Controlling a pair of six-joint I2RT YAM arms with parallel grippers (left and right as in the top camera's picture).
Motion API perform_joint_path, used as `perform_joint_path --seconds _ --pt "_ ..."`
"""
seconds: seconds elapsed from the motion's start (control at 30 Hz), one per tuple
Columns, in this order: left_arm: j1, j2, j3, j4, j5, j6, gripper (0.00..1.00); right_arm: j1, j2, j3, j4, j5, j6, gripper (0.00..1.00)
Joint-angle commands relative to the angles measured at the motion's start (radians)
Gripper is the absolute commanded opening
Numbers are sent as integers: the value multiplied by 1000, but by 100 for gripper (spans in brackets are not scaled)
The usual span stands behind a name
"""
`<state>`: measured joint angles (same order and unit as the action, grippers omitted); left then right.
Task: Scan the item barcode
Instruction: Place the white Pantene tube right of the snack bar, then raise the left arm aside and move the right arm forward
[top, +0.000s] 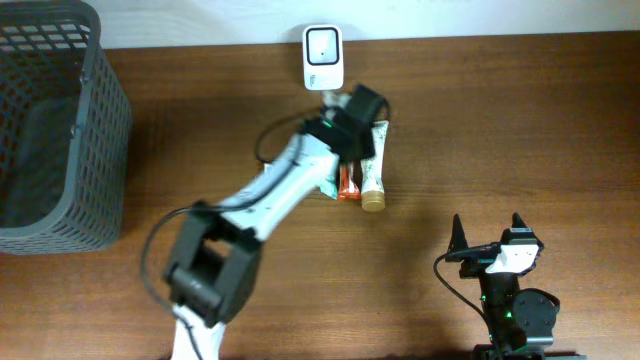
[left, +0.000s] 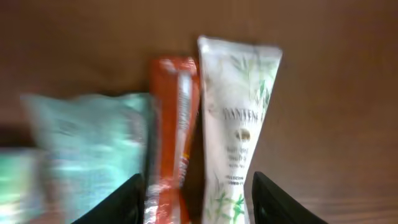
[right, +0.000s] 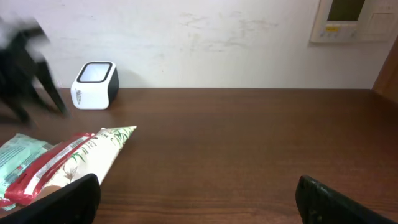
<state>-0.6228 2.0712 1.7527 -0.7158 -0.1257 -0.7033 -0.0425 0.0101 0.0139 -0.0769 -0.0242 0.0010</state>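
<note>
Four items lie side by side in the middle of the table: a white tube with a tan cap (top: 374, 165), an orange packet, a teal packet and a small green item. My left gripper (top: 356, 128) hovers right over them. In the left wrist view it (left: 196, 205) is open, with the orange packet (left: 175, 118) and the white tube (left: 239, 106) lying between its dark fingers (left: 124, 202). The white barcode scanner (top: 322, 57) stands at the table's back edge, just beyond the items. My right gripper (top: 487, 235) rests open and empty at the front right.
A dark mesh basket (top: 50, 130) stands at the far left. In the right wrist view the scanner (right: 95, 85) sits against the wall, and the tube (right: 87, 158) and packets lie to the left of my right gripper (right: 196, 205).
</note>
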Motion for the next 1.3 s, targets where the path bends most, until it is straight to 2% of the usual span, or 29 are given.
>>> perform_joint_path --seconds 0.0,0.03,0.07,0.1,0.17,0.3,0.53,0.57,0.6,0.63,0.67,0.73,0.87,0.93,0.97,1.03,1.07,1.13,1.2,1.27 --pt "96 -240 65 -114 -18 16 52 -4 -7 -8 -2 9 7 99" --pt "130 -298 65 -156 -21 18 53 -4 -7 -8 -2 9 7 98" --pt "182 -377 65 -206 -21 75 71 -4 -7 -8 -2 9 7 99" --pt "212 -417 65 -235 -21 118 99 -4 -7 -8 -2 9 7 99" --pt "286 -500 65 -330 -26 182 99 -4 -7 -8 -2 9 7 99" --pt "438 -538 65 -495 -43 181 99 -4 -7 -8 -2 9 7 99" --pt "456 -537 65 -558 -44 182 99 -4 -7 -8 7 -3 13 99" --pt "456 -537 65 -558 -44 182 99 -4 -7 -8 22 -81 75 99" --pt "456 -537 65 -558 -44 182 99 -4 -7 -8 63 -369 280 99" --pt "456 -537 65 -558 -44 182 99 -4 -7 -8 66 -581 400 99" --pt "456 -537 65 -558 -44 182 99 -4 -7 -8 101 -652 465 99" --pt "456 -537 65 -558 -44 182 100 -4 -7 -8 253 -673 629 99" --pt "456 -537 65 -558 -44 182 99 -4 -7 -8 348 -650 732 99" --pt "456 -537 65 -558 -44 182 99 -4 -6 -8 541 -571 850 99" --pt "456 -537 65 -558 -44 182 99 -4 -6 -5 732 -473 872 99" --pt "456 -537 65 -558 -44 182 99 -4 -6 49 858 -295 872 99" --pt "456 -537 65 -558 -44 182 99 -4 5 132 836 -211 867 99" --pt "456 -537 65 -558 -44 182 99 -4 52 261 756 -187 805 99" --pt "456 -537 65 -558 -44 182 99 -4 214 512 546 -296 541 99" --pt "456 -537 65 -558 -44 182 99 -4 438 776 235 -414 335 99"
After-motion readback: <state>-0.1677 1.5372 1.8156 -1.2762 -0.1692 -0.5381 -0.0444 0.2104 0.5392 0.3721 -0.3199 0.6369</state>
